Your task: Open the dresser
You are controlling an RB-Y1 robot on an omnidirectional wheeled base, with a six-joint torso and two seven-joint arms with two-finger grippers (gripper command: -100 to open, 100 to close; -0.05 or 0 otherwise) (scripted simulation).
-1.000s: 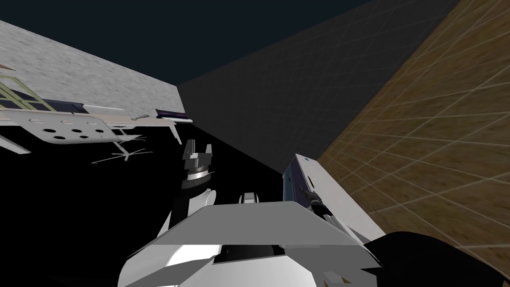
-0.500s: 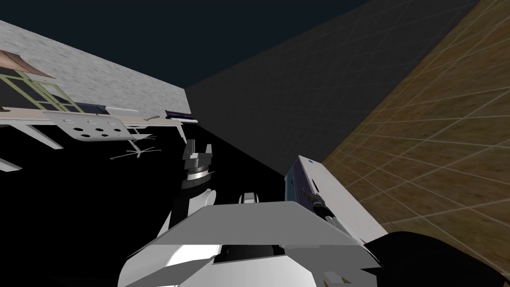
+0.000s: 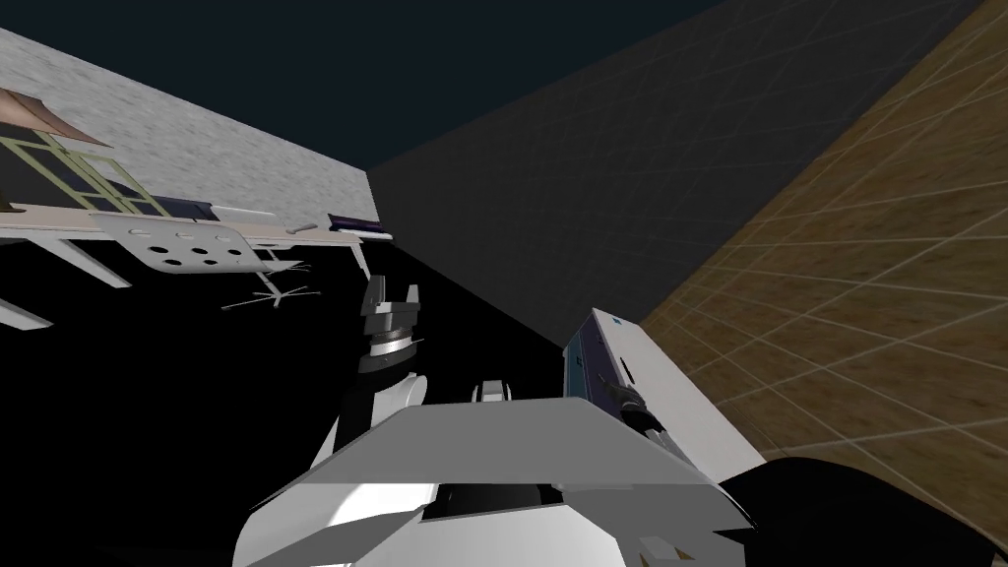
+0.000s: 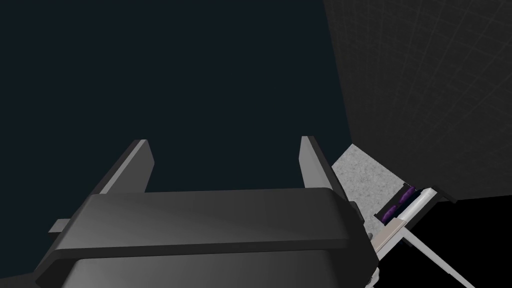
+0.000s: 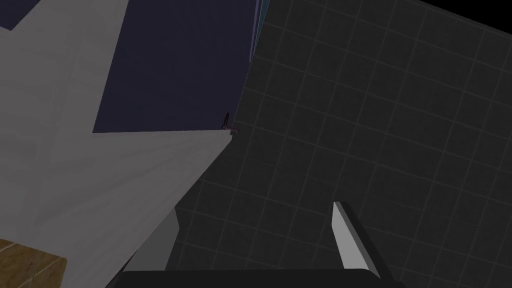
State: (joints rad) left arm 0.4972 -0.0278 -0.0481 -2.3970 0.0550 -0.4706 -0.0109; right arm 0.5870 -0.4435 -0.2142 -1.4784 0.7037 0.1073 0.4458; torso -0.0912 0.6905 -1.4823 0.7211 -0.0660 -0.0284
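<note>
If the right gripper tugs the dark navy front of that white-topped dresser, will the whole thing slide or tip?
Probably neither: the white-topped, box-shaped dresser looks long and broad, so likely heavy and stable. Its dark navy front panel looks flat, rigid and smooth, so the open right gripper may slip on it without something to hook.

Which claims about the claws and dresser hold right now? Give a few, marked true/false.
1. The right claw is open with nothing in it. True.
2. The left claw is shut on a handle. False: it is open, raised, holding nothing.
3. The dresser has a white top and a dark front. True.
4. The right claw grips the dresser. False: it is open, near the dresser, clamping nothing.
5. A chair with holes in its back stands by a desk. True.
</note>
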